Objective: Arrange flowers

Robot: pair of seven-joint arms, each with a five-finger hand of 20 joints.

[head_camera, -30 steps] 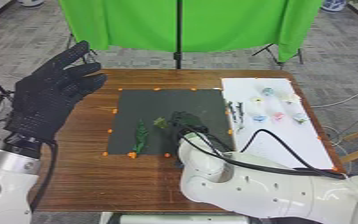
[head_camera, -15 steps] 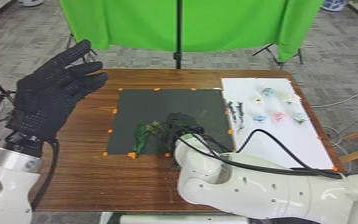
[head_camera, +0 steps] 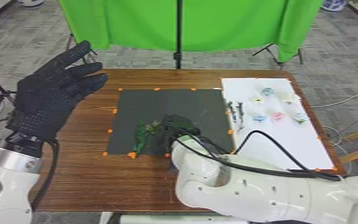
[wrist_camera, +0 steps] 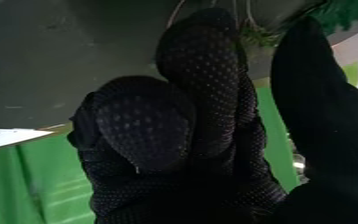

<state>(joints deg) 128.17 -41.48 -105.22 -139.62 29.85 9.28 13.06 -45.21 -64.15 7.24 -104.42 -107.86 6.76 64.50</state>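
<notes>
Green sprig (wrist_camera: pixel 261 37) — between right hand's (head_camera: pixel 182 123) fingers and thumb

Six small, pale flower heads (head_camera: pixel 278 117), two dark stems (head_camera: pixel 239 113), two green sprigs (head_camera: pixel 141 137), one dark mat (head_camera: pixel 167 102) and one white sheet (head_camera: pixel 278 142), all on one brown wooden bench (head_camera: pixel 78 185).
</notes>
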